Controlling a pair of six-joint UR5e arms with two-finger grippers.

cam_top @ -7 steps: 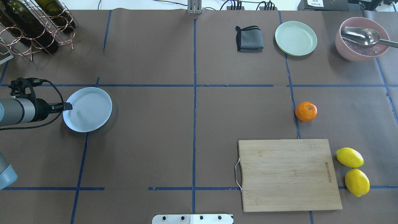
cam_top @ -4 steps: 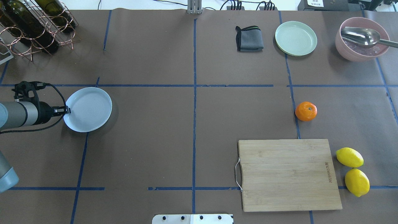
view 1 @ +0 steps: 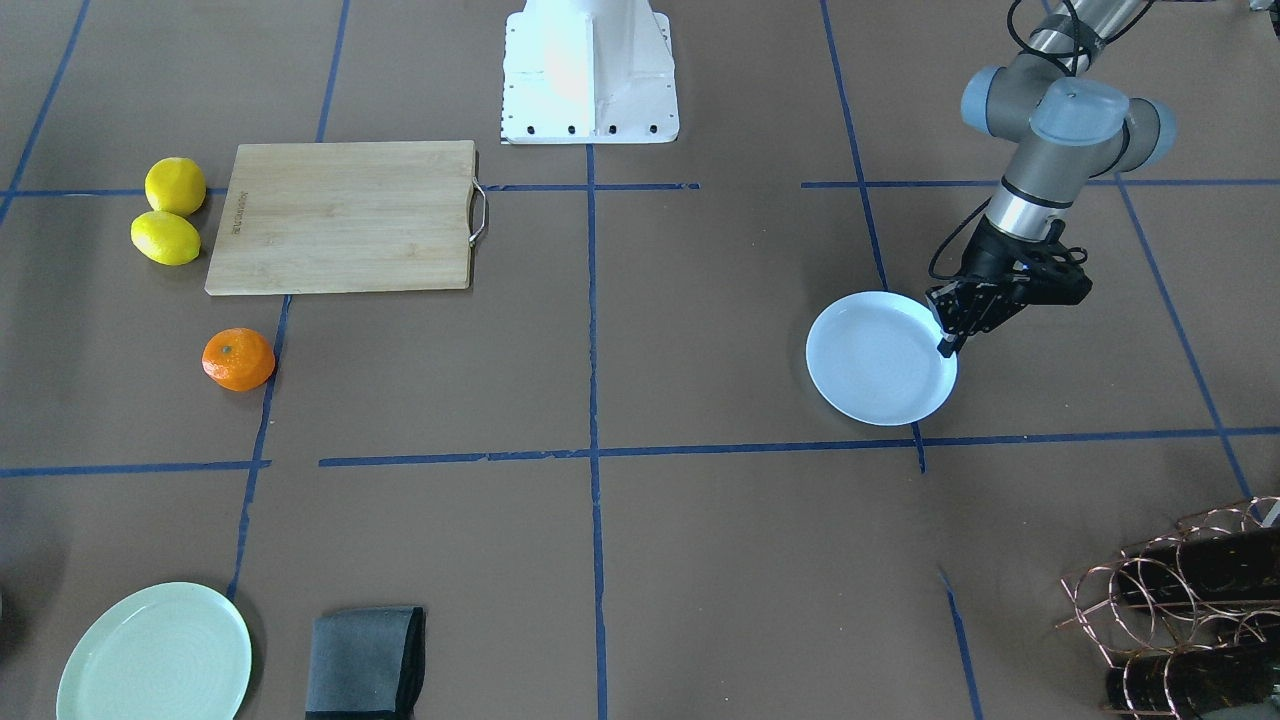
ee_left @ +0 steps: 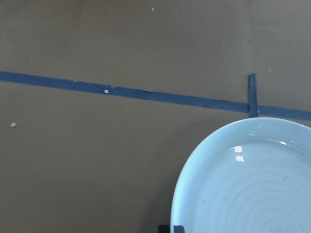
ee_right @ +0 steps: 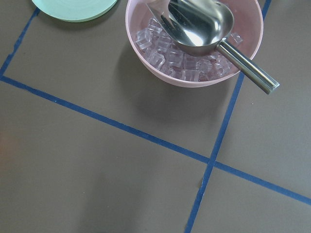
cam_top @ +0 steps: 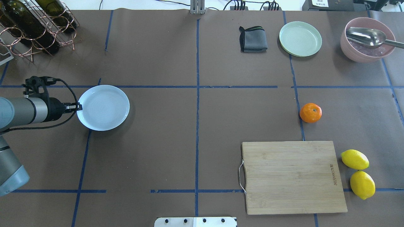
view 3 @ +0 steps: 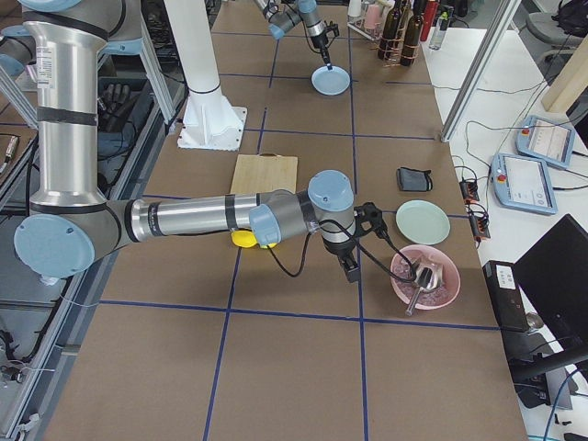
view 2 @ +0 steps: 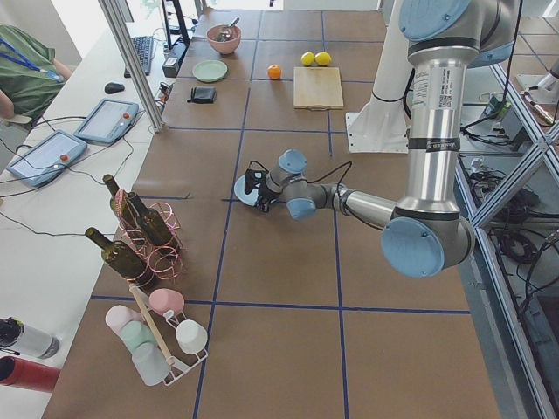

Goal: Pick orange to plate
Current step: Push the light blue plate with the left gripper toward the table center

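The orange [cam_top: 310, 113] lies on the brown table right of centre, just beyond the cutting board; it also shows in the front view [view 1: 238, 359]. The bluish-white plate [cam_top: 104, 107] lies on the table's left side. My left gripper [cam_top: 79, 107] is shut on the plate's left rim, as the front view shows [view 1: 945, 345]. The left wrist view shows the plate [ee_left: 252, 184] at lower right. My right gripper [view 3: 350, 268] hangs near the pink bowl, far from the orange; whether it is open or shut I cannot tell.
A pale green plate [cam_top: 300, 38], a folded grey cloth [cam_top: 253, 39] and a pink bowl of ice with a metal scoop [cam_top: 367, 39] stand at the back right. The wooden cutting board [cam_top: 292, 177] and two lemons [cam_top: 354, 159] are front right. A wine rack [cam_top: 34, 25] is back left.
My left gripper has closed on the plate's rim and moved right, and the plate has slid with it toward the table's middle. The orange has stayed put.
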